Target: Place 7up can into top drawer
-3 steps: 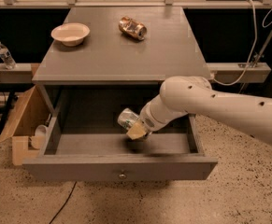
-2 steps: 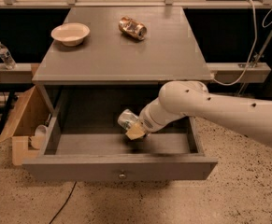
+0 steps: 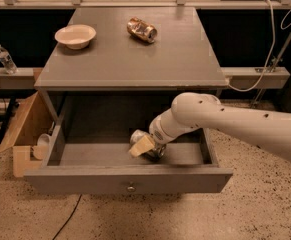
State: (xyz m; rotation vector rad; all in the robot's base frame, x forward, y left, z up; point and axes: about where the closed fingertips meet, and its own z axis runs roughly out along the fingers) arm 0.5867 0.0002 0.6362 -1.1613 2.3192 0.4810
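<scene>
Tool first: mine is down inside the top drawer, open at the 7up can, slightly right of the drawer's middle. I cannot tell whether the can touches the drawer floor. My white arm reaches in from the right. The grey table stands above, and the drawer is pulled out toward the near side. A cardboard box sits on the floor at left. On the table's far part are a bowl to the left and a copper can lying on its side near the middle.
</scene>
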